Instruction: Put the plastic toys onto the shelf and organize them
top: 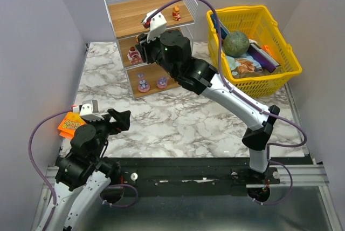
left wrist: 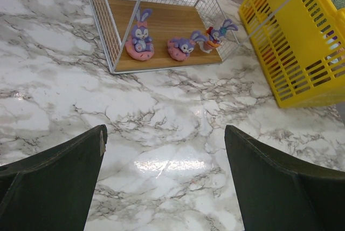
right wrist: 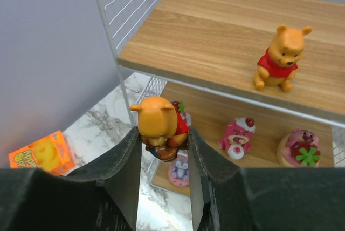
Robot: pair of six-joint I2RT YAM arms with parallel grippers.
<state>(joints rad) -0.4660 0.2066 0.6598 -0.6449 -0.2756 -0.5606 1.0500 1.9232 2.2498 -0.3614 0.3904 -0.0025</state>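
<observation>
My right gripper (right wrist: 161, 139) is shut on an orange-yellow bear toy (right wrist: 160, 126) and holds it in the air just before the front left corner of the shelf's (top: 145, 12) top board. A second bear (right wrist: 280, 58) stands on that board. Three pink toys (right wrist: 236, 136) (right wrist: 299, 147) sit on the middle board. Three purple rabbit toys (left wrist: 139, 39) (left wrist: 183, 47) (left wrist: 220, 32) are on the bottom board. My left gripper (left wrist: 164, 150) hangs open over bare marble at the near left, with nothing between its fingers.
A yellow lattice basket (top: 253, 47) with a green ball (top: 236, 42) and packets stands right of the shelf. An orange packet (top: 68, 124) lies at the table's left edge beside my left arm. Grey walls close in on both sides.
</observation>
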